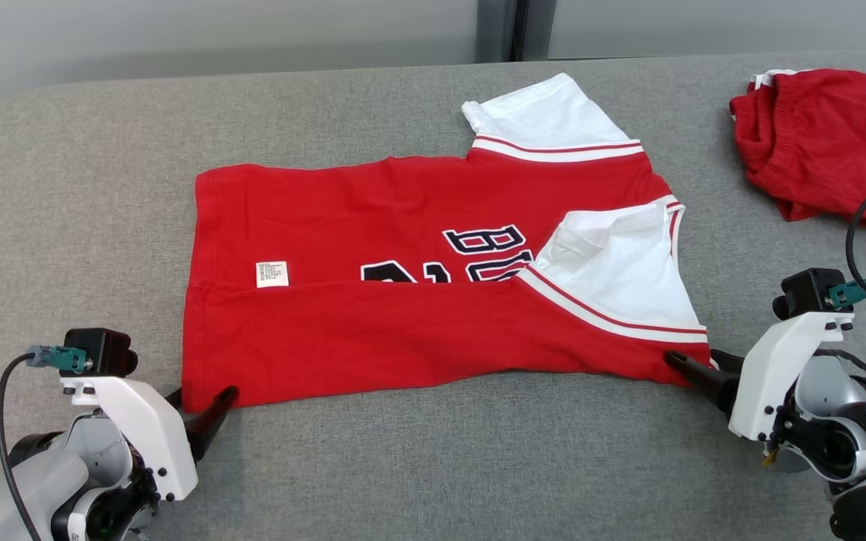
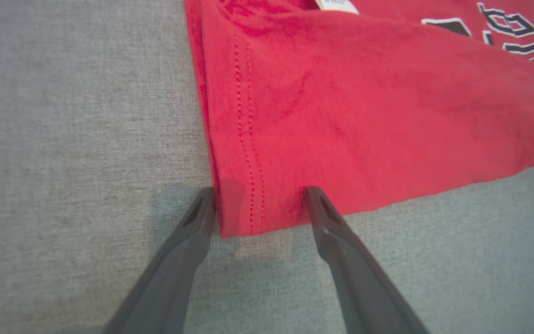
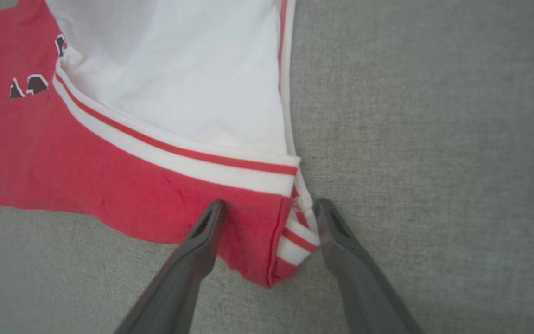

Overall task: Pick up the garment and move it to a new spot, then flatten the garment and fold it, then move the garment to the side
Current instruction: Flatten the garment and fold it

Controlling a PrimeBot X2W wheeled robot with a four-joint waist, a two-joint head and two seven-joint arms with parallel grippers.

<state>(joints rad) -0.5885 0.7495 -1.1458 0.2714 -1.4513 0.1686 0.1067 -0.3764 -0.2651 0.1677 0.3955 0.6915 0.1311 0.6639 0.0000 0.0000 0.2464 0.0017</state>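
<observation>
Grey surface (image 1: 433, 466) carries the red garment (image 1: 373, 330); left fingers (image 2: 329, 227) and right fingers (image 3: 202, 232), spread wide, straddle its near corners.

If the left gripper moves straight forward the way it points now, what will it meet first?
Probably the red jersey: its hem corner lies between the open fingers of the left gripper, though the height above the cloth is unclear.
</observation>
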